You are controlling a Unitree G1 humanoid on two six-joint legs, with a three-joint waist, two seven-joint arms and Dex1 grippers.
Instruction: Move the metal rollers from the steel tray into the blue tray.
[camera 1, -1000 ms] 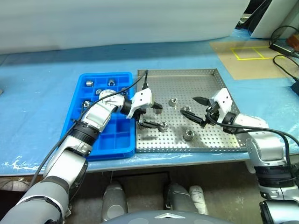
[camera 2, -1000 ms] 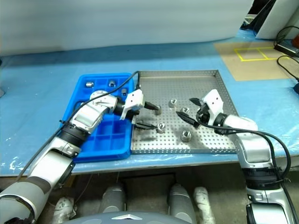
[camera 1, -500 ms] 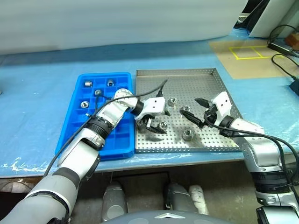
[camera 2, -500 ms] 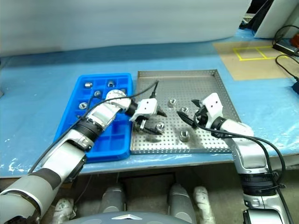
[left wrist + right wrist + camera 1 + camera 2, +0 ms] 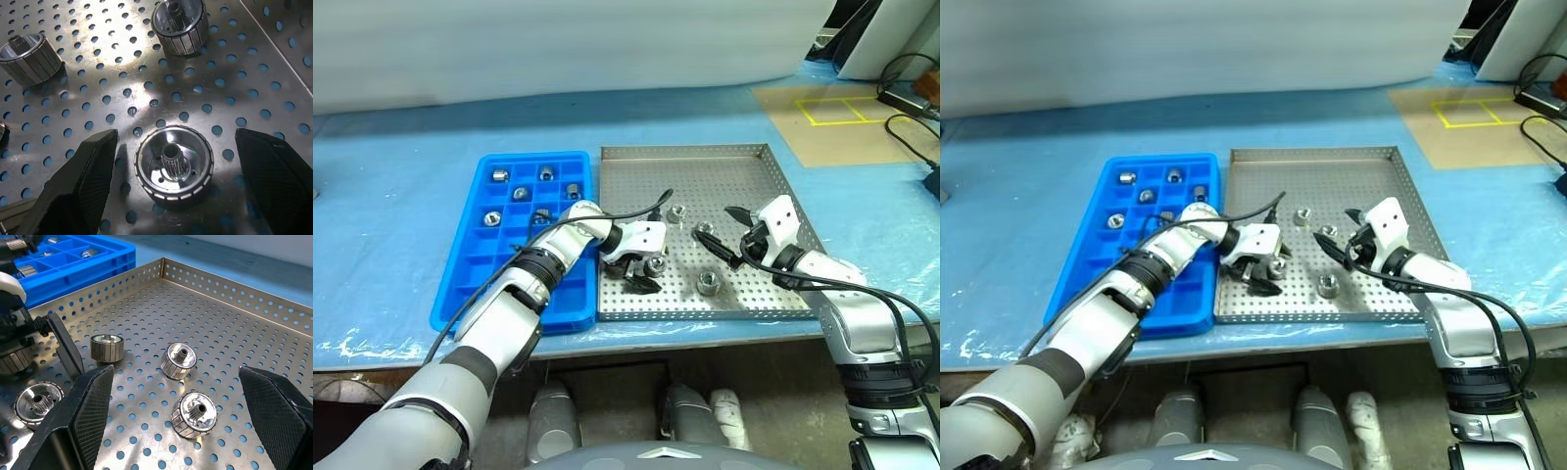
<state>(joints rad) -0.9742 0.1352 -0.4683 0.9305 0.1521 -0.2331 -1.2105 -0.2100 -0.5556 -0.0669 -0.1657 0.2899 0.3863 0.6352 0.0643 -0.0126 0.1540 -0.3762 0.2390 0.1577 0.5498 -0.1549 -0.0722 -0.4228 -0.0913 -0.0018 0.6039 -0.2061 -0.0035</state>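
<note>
Steel tray (image 5: 744, 166): silver-grey, floor patterned with a regular grid of small round holes. Metal rollers (image 5: 173, 162): shiny silver, ribbed around the sides. Blue tray (image 5: 484, 250): bright blue, divided into square compartments; table cover (image 5: 401, 186) light blue

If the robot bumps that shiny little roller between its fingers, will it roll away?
Probably not: the roller stands flat on its end on the steel tray, between the left hand's open fingers. Tipped onto its round side, it might roll. Its polished metal looks stiff, likely slippery and heavy for its size.
</note>
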